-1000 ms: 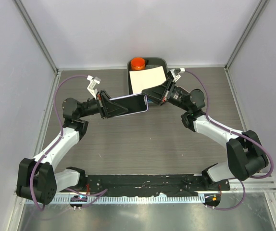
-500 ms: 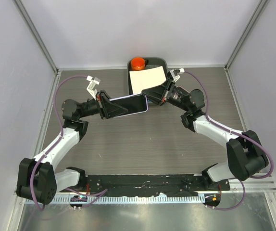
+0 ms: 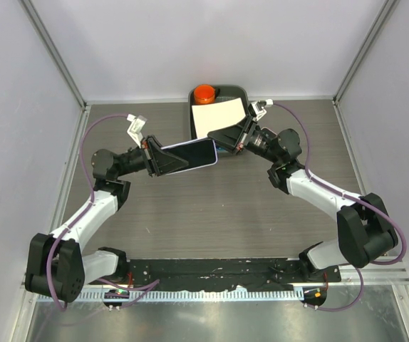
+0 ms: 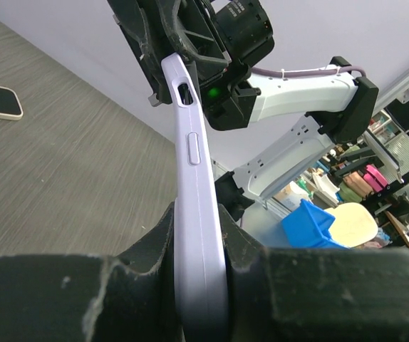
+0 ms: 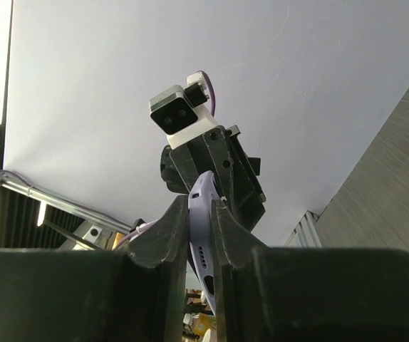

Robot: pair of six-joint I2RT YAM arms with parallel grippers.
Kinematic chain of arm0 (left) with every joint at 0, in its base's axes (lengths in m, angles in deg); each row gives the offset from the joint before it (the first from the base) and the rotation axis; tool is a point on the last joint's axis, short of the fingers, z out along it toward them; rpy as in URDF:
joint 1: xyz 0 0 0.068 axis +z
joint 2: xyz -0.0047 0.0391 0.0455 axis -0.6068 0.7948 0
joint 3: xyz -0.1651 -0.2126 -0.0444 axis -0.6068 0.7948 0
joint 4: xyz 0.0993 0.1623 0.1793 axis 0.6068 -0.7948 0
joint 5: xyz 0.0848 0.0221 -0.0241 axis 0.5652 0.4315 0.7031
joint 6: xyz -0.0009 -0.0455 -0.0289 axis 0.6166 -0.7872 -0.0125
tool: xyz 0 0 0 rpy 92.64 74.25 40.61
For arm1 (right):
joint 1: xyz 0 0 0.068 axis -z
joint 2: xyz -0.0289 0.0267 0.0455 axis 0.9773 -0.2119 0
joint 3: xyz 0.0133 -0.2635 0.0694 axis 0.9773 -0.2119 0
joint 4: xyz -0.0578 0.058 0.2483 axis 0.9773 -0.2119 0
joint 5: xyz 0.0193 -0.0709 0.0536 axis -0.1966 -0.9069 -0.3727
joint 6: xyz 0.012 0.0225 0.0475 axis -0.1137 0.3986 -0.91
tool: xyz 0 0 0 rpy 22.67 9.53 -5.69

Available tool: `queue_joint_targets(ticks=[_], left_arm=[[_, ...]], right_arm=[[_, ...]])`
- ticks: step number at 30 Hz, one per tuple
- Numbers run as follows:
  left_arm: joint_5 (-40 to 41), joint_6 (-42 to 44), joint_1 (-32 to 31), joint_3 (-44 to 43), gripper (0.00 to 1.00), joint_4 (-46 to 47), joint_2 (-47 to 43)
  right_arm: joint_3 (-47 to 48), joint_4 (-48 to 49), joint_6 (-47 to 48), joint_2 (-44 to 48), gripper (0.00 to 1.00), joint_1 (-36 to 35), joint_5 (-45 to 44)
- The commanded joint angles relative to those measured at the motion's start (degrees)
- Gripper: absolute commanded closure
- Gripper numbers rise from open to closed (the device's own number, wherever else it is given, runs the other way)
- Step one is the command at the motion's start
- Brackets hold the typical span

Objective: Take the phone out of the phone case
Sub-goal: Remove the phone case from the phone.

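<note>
The phone case (image 3: 192, 167), lilac, was held in the air above the counter (image 3: 204, 214), just in front of the tray (image 3: 236, 89). Its left end was pinched edge-on by the left gripper (image 3: 163, 158), whose fingers were pressed against the two broad faces. The opposite end was pinched only at its far upper corner by the right gripper's fingertips. The phone (image 3: 190, 153) was seen as a dark face framed by the lilac rim and appeared fully seated.

The step in hand was judged to be the separation itself, set up but not yet done. No lifted corner or gap could be made out. For the next move, one end would need to be kept fixed while the case rim at the other end was peeled or bent back off the phone's corner. The grip would have to be on the rim alone, since fingers pressing both faces would hold phone and case together.
</note>
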Motion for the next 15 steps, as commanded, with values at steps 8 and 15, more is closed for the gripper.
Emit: queue_joint_targets(ticks=[8,15], left_arm=[[-4.56,-3.88,-0.02,-2.43,1.0,19.42,-4.42],[-4.48,-5.29,0.33,-2.52,1.0,21.17,-4.95]], right_arm=[[0.77,-9.63,6.93,-1.85,0.99,1.01,-6.91],[0.95,-10.87,8.51,-1.67,0.99,1.1,-7.61]])
